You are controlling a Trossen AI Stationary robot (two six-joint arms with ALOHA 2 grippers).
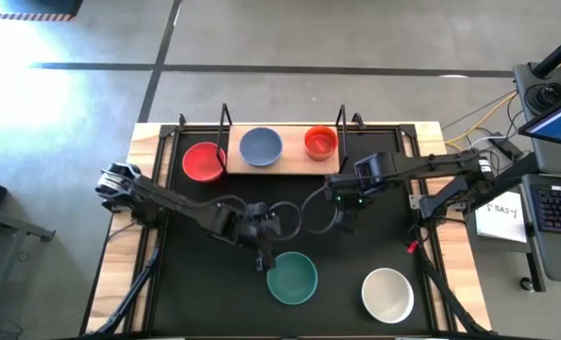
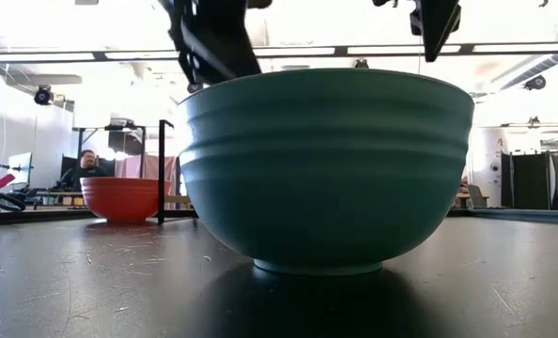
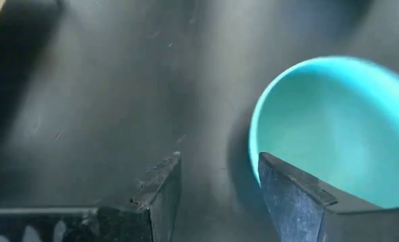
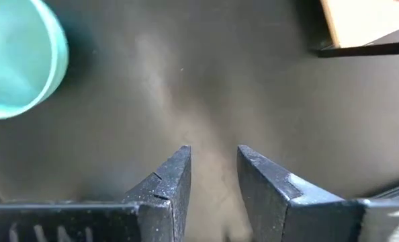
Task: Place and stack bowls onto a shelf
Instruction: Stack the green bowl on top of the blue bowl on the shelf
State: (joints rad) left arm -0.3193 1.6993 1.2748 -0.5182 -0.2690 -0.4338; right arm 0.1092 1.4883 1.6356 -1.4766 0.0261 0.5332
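Observation:
A teal bowl stands on its foot on the black mat. My left gripper is open at the bowl's left rim, one finger over the inside and one outside over the mat. My right gripper is open above bare mat, to the right of the teal bowl. A white bowl sits on the mat near the front right. The wooden shelf carries a blue-grey bowl and an orange-red bowl. A red bowl stands at the shelf's left end. My left gripper stands astride the teal bowl's rim, coming from above and slanting down. I cannot tell whether either finger touches the rim. The bowl rests upright on the mat.
The black mat covers most of the table. The shelf's black wire uprights rise at both ends of the board. Cables loop above the mat between the arms. A person sits in the room beyond the table.

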